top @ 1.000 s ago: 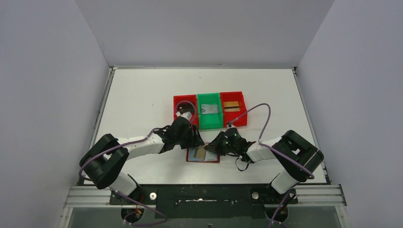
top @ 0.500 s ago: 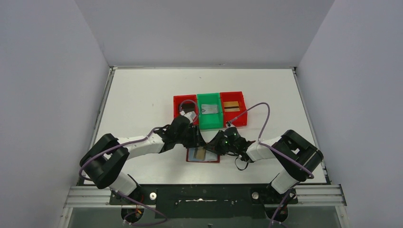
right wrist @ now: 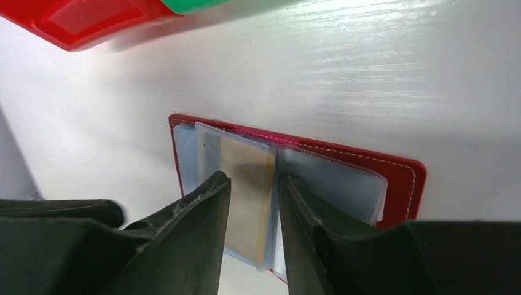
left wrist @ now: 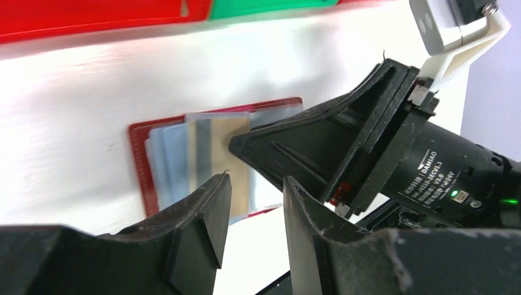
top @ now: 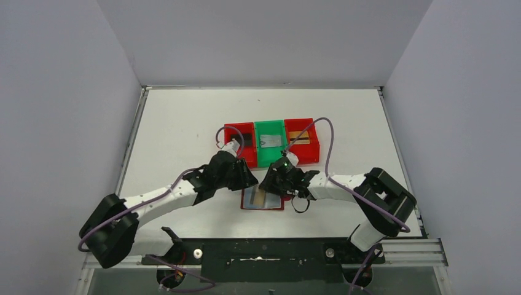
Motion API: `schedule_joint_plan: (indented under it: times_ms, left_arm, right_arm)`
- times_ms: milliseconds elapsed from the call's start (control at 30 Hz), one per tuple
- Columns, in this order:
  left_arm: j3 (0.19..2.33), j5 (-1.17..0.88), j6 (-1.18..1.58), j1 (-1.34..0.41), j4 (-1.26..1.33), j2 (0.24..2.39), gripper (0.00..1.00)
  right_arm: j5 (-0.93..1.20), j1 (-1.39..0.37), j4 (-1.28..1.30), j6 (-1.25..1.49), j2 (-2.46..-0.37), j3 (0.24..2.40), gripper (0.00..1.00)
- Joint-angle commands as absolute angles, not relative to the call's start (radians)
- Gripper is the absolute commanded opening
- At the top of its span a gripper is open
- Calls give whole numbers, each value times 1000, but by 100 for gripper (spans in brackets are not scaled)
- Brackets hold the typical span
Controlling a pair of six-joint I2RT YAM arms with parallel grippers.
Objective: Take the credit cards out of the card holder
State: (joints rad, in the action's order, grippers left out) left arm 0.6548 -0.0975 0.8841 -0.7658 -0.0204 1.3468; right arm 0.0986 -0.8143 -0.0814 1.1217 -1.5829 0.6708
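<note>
Two narrow claws crowd one open card holder (top: pixel 263 200).
Left claw (left wrist: pixel 256 180) and right claw (right wrist: pixel 254 179) stand slightly parted, empty; a gold card (right wrist: pixel 249 184) lies sleeved just under the right. Pinching sleeve (right wrist: pixel 344 184) with card could drag the card holder. Only the top view shows a silvery card (top: pixel 270 141) in a green bin (top: pixel 273 158) beyond.

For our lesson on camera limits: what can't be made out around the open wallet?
- Top view: cards in the bins too small to read.
- Left wrist view: right gripper hides the wallet's right side.
- Right wrist view: its fingers cover the gold card's near end.
</note>
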Motion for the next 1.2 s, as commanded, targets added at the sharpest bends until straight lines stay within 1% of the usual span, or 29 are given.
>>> schedule_joint_plan:
  times_ms: [0, 33, 133, 200, 367, 633, 933, 1033, 1167]
  left_arm:
    - [590, 112, 950, -762, -131, 1151, 37]
    - [567, 140, 967, -760, -146, 1103, 38]
    - [514, 224, 1008, -754, -226, 964, 39]
    - [494, 259, 1022, -748, -281, 876, 40]
    - [464, 300, 1028, -736, -361, 731, 43]
    - [466, 281, 1009, -727, -384, 732, 44]
    - [454, 249, 1006, -724, -362, 735, 43]
    - [452, 236, 1006, -723, -351, 743, 44]
    - [454, 228, 1002, -724, -349, 756, 44]
  right_arm:
    - [-113, -871, 232, 1017, -1606, 768, 38]
    - [-137, -883, 269, 1009, -1612, 798, 39]
    - [-219, -915, 380, 1000, -1624, 884, 49]
    - [-260, -937, 439, 993, -1634, 946, 53]
    - [-279, -984, 483, 987, -1670, 1028, 59]
    - [-237, -1006, 460, 1058, -1759, 1073, 67]
    - [-220, -1009, 441, 1081, -1770, 1064, 76]
    - [-230, -1010, 460, 1083, -1792, 1076, 76]
    - [-277, -1030, 522, 1087, -1830, 1105, 73]
